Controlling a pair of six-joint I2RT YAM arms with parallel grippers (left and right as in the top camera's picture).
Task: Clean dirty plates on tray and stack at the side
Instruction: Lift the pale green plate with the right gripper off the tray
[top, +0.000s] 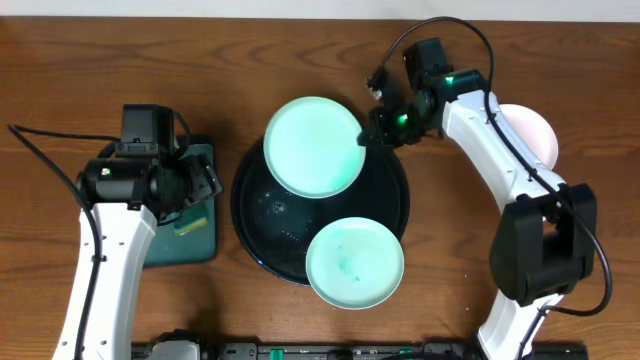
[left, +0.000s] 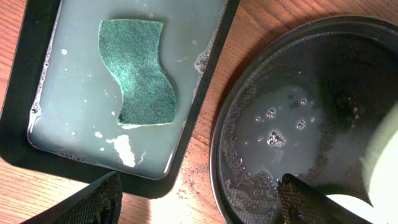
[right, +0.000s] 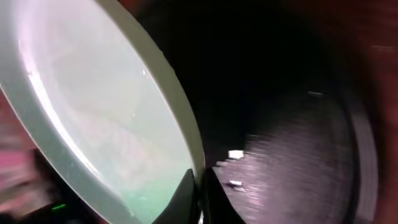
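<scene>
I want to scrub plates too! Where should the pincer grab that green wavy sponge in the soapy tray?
Come straight down from above and pinch the green wavy scouring sponge across its short width, near the middle. It lies flat in shallow soapy water in the dark rectangular tray, so no edge can be reached from the side. The open left pincer hovers close by.

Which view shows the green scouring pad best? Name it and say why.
Left wrist: the scouring pad lies whole and unobstructed in the wet rectangular tray. Overhead, the left arm covers part of it. The right wrist shows none of it, only a mint plate and the round black tray.
</scene>
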